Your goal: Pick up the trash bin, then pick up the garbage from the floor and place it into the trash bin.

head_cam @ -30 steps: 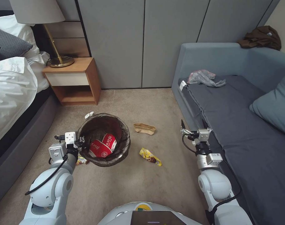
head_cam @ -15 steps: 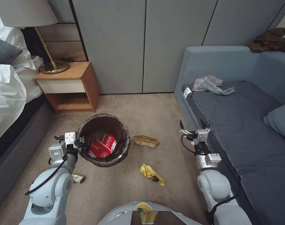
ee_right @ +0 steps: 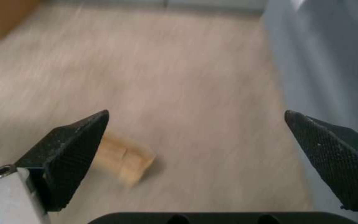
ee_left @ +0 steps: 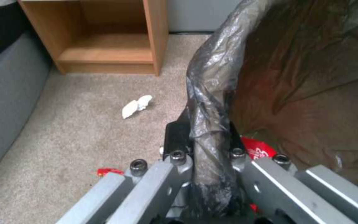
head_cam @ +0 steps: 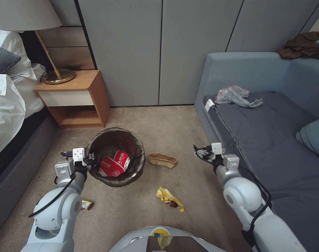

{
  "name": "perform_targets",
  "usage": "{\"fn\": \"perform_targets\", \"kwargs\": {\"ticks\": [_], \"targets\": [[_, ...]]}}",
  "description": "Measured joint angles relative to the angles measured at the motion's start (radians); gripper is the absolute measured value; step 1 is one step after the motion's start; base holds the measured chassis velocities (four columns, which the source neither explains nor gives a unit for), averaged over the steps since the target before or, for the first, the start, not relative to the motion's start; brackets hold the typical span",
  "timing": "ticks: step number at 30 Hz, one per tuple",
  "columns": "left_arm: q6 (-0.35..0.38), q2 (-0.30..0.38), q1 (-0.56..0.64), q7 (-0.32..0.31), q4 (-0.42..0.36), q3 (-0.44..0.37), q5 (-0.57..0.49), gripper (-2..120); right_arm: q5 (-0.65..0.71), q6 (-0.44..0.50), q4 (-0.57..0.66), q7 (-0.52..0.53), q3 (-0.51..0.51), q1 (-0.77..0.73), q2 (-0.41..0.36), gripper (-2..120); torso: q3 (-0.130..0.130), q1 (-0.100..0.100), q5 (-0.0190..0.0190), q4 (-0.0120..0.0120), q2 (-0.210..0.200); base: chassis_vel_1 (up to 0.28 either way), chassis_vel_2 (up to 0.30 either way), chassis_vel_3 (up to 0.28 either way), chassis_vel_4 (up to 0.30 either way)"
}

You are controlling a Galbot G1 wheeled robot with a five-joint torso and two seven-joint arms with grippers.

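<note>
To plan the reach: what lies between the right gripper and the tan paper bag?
Bare carpet separates the right gripper from the tan paper bag, in the head view.

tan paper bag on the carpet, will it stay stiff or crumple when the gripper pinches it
The tan paper bag lies open and only lightly creased, so it will likely crumple further. It looks empty, so probably light. The open right gripper is wider than it in the right wrist view, so it may slide on the carpet before the fingers catch it.

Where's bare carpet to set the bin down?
Bare carpet lies between the nightstand and sofa, along the wall. Crowded nearer: paper bag and yellow wrapper right of the bin, a wrapper by the left arm.
</note>
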Motion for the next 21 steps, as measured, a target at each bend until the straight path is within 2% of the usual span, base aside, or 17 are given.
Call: {"fn": "perform_targets", "kwargs": {"ticks": [2,4,6,7,9,10,13,21], "targets": [[0.0,0.0,0.002,0.0,0.0,-0.004,-0.001,0,0.135,-0.076,-0.014,0.051,-0.059,0.062,-0.051,100,0.0,0.0,-0.0003,0.0002,0.0,0.0,0.0,0.0,0.0],[0.0,0.001,0.002,0.0,0.0,-0.005,-0.001,0,0.184,-0.085,-0.023,0.07,-0.083,0.083,-0.064,100,0.0,0.0,-0.0002,0.0002,0.0,0.0,0.0,0.0,0.0],[0.0,0.002,0.003,0.0,0.0,-0.009,-0.002,0,0.303,-0.094,-0.062,0.101,-0.167,0.148,-0.093,100,0.0,0.0,-0.0004,0.0003,0.0,0.0,0.0,0.0,0.0],[0.0,0.002,0.003,0.0,0.0,-0.009,-0.002,0,0.303,-0.094,-0.062,0.101,-0.167,0.148,-0.093,100,0.0,0.0,-0.0004,0.0003,0.0,0.0,0.0,0.0,0.0],[0.0,0.002,0.004,0.0,0.0,-0.009,-0.002,0,0.366,-0.094,-0.122,0.115,-0.261,0.21,-0.108,100,0.0,0.0,-0.0003,0.0002,0.0,0.0,0.0,0.0,0.0],[0.0,0.002,0.004,0.0,0.0,-0.009,-0.002,0,0.366,-0.094,-0.122,0.115,-0.261,0.21,-0.108,100,0.0,0.0,-0.0003,0.0002,0.0,0.0,0.0,0.0,0.0],[0.0,0.001,0.004,0.0,0.001,-0.009,-0.002,0,0.406,-0.089,-0.195,0.135,-0.357,0.266,-0.105,100,0.0,0.0,-0.0001,0.0002,0.0,0.0,0.0,0.0,0.0],[-0.003,-0.002,0.006,0.001,0.01,-0.006,0.005,0,0.371,-0.083,-0.295,0.117,-0.411,0.29,-0.066,100,0.0,0.0,-0.0002,0.0001,0.0,0.0,0.0,0.0,0.0]]}}
